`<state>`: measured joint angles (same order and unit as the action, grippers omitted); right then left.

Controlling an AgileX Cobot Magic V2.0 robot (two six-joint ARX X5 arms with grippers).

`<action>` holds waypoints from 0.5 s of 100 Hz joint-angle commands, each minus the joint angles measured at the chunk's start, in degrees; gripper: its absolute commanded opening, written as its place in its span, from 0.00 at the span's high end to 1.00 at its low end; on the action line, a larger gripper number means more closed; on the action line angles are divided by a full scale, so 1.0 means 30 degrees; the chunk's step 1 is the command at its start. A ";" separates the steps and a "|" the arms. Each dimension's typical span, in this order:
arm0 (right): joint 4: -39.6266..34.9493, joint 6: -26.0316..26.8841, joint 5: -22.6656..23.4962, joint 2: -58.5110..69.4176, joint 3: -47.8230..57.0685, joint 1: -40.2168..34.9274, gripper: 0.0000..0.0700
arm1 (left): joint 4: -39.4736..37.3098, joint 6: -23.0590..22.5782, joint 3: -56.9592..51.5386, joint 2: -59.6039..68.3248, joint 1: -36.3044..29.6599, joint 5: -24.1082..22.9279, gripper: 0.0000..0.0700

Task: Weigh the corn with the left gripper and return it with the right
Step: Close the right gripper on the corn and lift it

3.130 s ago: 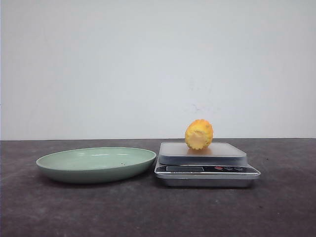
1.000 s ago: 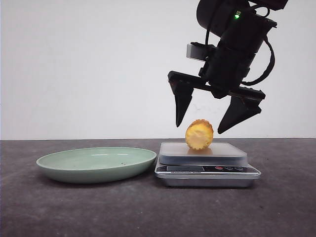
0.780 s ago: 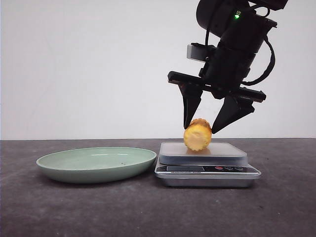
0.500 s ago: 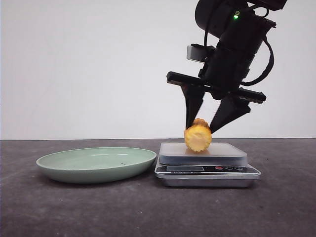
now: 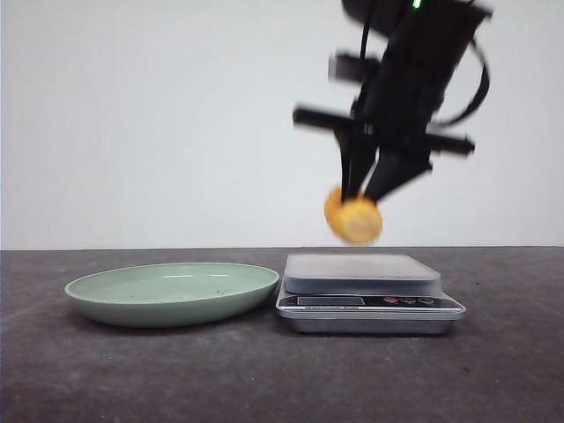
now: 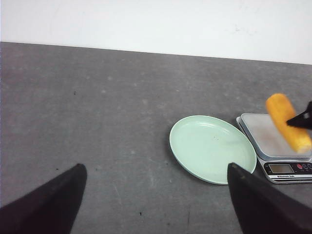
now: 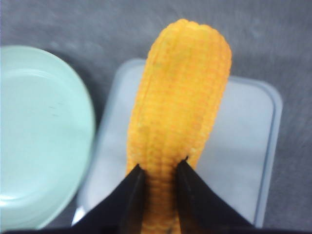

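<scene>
Corn [image 5: 353,218] now lifted clear of the scale [image 5: 363,274], where it sat half a second ago. Right gripper [image 5: 361,196] fingers clamped around its middle, above the platform. Left gripper [image 6: 156,195] spread wide, holding nothing. Plate [image 5: 106,289] on tabletop [image 5: 264,379].

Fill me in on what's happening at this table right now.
The right claw is shut on the corn and holds it in the air just above the scale, clear of the platform. The green plate sits empty beside the scale. The left claw is open and away from everything, looking down on the scene from a distance.
</scene>
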<state>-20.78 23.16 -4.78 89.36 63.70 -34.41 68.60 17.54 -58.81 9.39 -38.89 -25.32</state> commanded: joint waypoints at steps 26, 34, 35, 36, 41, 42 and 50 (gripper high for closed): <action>-0.0393 -0.1872 -0.0080 -0.4874 0.0423 -0.2492 1.00 | -0.0153 -0.0182 -0.0160 0.0073 -0.0146 -0.0058 0.21; -0.0408 -0.1865 -0.0066 -0.5355 0.1013 -0.3300 1.00 | -0.0153 -0.0175 -0.0160 0.0073 -0.0146 -0.0058 0.21; -0.0415 -0.1865 -0.0051 -0.5370 0.1122 -0.3395 1.00 | -0.0160 -0.0168 -0.0160 0.0073 -0.0146 -0.0058 0.21; -0.0444 -0.1872 -0.0051 -0.5370 0.1246 -0.3490 1.00 | -0.0160 -0.0153 -0.0160 0.0073 -0.0146 -0.0058 0.21; -0.0685 -0.1872 -0.0036 -0.5348 0.1989 -0.3963 1.00 | -0.0168 -0.0109 -0.0160 0.0073 -0.0146 -0.0058 0.21; -0.0699 -0.1872 -0.0036 -0.5333 0.2135 -0.4044 1.00 | -0.0168 -0.0109 -0.0160 0.0073 -0.0146 -0.0058 0.21; -0.0678 -0.1945 -0.0138 -0.4903 0.3417 -0.4772 1.00 | -0.0146 -0.0102 -0.0160 0.0073 -0.0146 -0.0051 0.21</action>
<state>-23.49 18.15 -4.75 73.14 70.63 -47.03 68.60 17.56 -58.81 9.41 -38.89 -25.36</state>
